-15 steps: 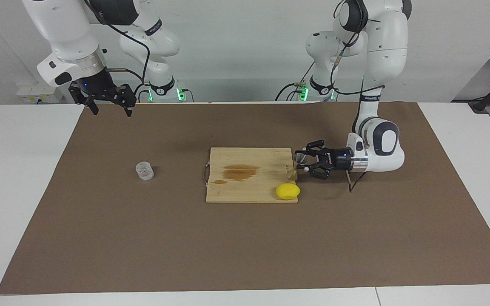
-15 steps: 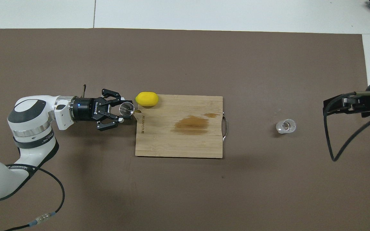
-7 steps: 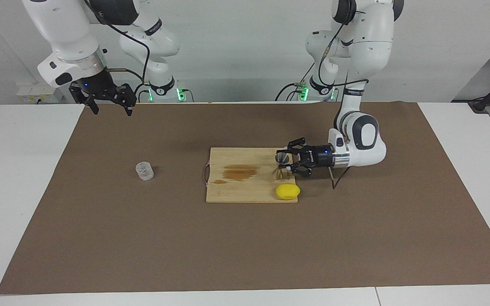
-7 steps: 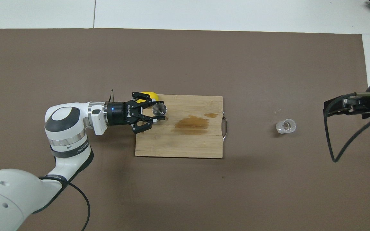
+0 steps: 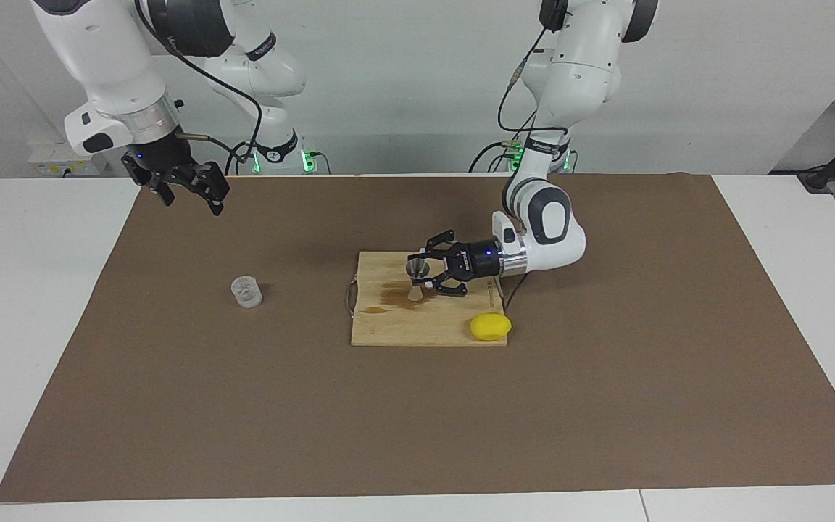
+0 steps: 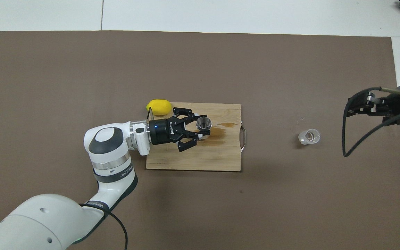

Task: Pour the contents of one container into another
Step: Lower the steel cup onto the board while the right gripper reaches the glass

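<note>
The right gripper [image 5: 185,194] hangs in the air over the mat's [image 5: 606,406] edge nearest the robots at the right arm's end of the table, open and empty, well apart from the glass cup [image 5: 246,291], which stands alone on bare mat with open room on every side. The left gripper [image 5: 421,274], clenched on the upright metal jigger [image 5: 417,270], holds it over the stained middle of the cutting board [image 5: 425,330]. Farther out, a lemon [image 5: 491,326] sits at the board's corner toward the left arm's end, with broad brown mat free around it.
</note>
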`<state>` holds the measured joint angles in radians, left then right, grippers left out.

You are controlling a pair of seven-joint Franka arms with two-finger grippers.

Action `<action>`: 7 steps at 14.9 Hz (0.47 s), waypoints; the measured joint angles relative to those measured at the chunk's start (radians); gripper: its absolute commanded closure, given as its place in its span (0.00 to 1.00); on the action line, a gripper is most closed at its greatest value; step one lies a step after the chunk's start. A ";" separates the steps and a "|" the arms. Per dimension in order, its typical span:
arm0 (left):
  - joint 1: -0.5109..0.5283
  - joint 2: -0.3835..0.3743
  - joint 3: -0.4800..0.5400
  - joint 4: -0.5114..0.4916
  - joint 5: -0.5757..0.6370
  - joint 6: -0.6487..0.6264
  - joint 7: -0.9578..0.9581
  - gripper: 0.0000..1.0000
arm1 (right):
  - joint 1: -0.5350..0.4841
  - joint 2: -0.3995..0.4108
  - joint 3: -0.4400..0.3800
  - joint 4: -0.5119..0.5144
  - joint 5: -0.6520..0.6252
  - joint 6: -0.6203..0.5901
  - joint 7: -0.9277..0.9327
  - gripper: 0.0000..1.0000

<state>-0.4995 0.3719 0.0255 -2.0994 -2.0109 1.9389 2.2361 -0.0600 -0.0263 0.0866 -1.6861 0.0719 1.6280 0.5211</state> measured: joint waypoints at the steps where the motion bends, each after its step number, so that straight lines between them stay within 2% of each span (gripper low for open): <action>1: -0.020 0.000 0.000 -0.001 -0.013 0.021 0.000 0.76 | -0.005 0.000 -0.001 -0.020 0.037 0.019 0.106 0.00; 7: -0.049 0.000 0.004 -0.002 -0.032 0.069 0.071 0.76 | -0.050 0.019 -0.002 -0.172 0.147 0.188 0.472 0.00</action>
<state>-0.5484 0.3720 0.0299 -2.1015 -2.0431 2.0076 2.3073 -0.1104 -0.0076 0.0845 -1.8585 0.2193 1.8161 0.9936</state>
